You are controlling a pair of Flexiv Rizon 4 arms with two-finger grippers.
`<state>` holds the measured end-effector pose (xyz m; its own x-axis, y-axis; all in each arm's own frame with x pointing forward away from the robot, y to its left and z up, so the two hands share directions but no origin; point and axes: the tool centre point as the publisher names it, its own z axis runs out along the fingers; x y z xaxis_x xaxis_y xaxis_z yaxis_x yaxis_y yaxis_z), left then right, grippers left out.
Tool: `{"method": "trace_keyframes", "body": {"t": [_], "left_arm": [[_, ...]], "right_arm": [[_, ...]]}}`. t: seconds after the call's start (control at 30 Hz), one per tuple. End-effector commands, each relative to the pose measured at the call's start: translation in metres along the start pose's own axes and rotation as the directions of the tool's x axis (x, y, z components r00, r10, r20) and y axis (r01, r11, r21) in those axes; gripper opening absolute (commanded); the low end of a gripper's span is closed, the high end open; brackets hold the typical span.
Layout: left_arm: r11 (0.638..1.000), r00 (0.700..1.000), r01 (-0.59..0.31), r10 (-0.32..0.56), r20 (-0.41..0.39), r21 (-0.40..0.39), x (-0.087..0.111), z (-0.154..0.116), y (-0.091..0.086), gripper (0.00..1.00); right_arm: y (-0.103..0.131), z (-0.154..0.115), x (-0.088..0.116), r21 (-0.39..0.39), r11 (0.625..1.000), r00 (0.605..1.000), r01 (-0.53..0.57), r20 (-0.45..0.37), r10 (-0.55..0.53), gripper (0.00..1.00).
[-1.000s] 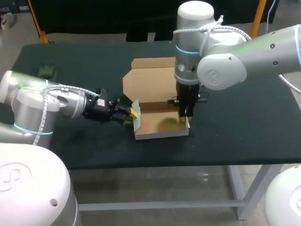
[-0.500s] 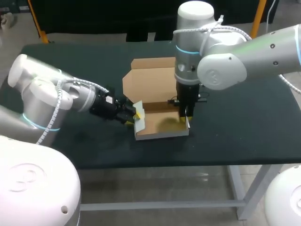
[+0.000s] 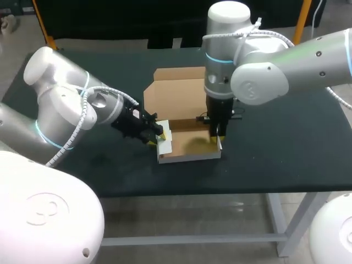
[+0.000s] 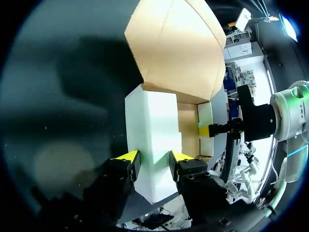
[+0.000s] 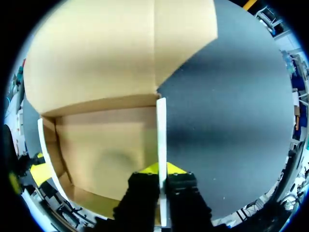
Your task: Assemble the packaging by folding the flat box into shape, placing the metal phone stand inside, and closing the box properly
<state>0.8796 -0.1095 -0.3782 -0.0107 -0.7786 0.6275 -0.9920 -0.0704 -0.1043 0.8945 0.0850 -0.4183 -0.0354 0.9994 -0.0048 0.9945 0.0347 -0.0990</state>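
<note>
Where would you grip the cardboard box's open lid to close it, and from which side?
Probably the lid by its far edge, coming from the far side: it lies flat, hinged at the tray, so only that edge swings up.

Head view: my right arm (image 3: 258, 77) covers the back right corner of the box (image 3: 179, 99).

Right wrist view: my right end effector (image 5: 161, 170), clamped on the box's side wall (image 5: 161, 130), shows only slivers of its yellow tips.

Left wrist view: my left end effector (image 4: 153, 158) stands part open around the flap (image 4: 153, 121) and leaves its lower edge in view.
</note>
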Motion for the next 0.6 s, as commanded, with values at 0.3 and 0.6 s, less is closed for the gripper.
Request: {"method": "trace_keyframes", "body": {"t": [0.3,0.6], "left_arm": [[1.000,0.953,0.007,-0.004,0.301,-0.008,0.003,0.008,0.000,0.42],[1.000,0.914,0.010,-0.008,0.406,-0.002,-0.003,0.013,-0.001,0.40]], "right_arm": [[0.000,0.000,0.002,0.003,1.000,1.000,0.000,0.003,0.000,0.00],[0.000,0.000,0.002,0.003,1.000,1.000,0.000,0.003,0.000,0.00]]}}
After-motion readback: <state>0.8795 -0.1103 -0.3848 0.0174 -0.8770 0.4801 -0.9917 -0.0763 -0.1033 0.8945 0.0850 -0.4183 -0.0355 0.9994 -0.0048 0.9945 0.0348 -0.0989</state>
